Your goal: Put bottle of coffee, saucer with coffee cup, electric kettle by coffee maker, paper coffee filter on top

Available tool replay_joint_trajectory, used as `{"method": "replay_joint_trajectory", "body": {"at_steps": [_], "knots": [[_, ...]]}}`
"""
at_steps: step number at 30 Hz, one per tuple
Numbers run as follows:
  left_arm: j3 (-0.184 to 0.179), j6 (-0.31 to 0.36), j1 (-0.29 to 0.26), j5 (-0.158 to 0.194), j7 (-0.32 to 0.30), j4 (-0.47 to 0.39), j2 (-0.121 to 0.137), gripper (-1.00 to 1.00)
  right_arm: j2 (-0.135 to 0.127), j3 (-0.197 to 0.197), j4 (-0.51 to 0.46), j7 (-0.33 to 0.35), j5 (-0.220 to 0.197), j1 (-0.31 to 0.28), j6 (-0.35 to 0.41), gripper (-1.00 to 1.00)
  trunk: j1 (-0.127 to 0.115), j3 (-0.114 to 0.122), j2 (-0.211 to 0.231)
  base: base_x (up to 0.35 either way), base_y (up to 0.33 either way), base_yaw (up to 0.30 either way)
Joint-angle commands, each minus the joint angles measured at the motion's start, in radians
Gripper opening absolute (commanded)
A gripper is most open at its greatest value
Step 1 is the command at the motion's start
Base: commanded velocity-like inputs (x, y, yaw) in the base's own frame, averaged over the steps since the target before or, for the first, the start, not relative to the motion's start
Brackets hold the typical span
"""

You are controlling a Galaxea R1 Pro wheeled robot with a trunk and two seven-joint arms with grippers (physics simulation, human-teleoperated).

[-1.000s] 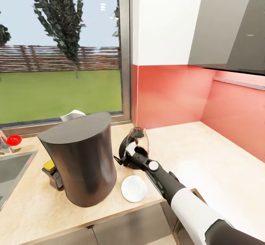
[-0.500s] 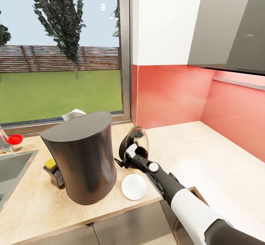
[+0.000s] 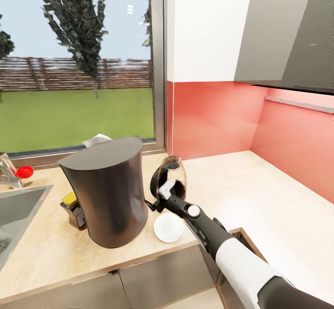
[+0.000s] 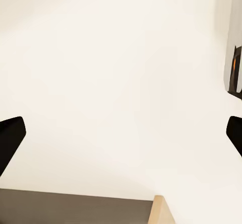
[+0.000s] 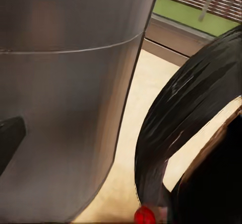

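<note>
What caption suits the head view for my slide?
Right claw at the electric kettle, beside the coffee maker and saucer.

Coffee maker (image 3: 107,192) blocks left — counter (image 3: 260,197) right open.

My countertop (image 3: 260,197) carries the coffee maker (image 3: 109,190), saucer (image 3: 168,228), electric kettle (image 3: 170,179) and a yellow-topped item (image 3: 70,201).

A big window (image 3: 79,63) onto lawn and fence meets a coral backsplash (image 3: 213,116) above the pale countertop (image 3: 260,202).
</note>
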Motion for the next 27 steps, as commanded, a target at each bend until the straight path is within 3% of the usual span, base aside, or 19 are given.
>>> {"method": "replay_joint_trajectory", "body": {"at_steps": [1,12,27], "knots": [[-0.008,0.002,-0.001,0.004,0.002,0.001,0.000,1.00,0.000,-0.001,0.002,0.000,0.009,-0.001,-0.005,1.00,0.000,-0.002,-0.002,-0.033,0.000,0.000],[-0.007,0.001,-0.001,0.004,0.002,0.001,0.000,1.00,0.000,-0.001,0.013,0.000,0.009,-0.001,-0.005,1.00,0.000,-0.002,-0.002,-0.011,0.000,0.000],[-0.008,0.002,-0.001,0.004,0.002,0.001,0.000,1.00,0.000,-0.001,0.013,0.000,0.009,-0.001,-0.005,1.00,0.000,-0.002,-0.002,-0.319,0.000,0.000]]}}
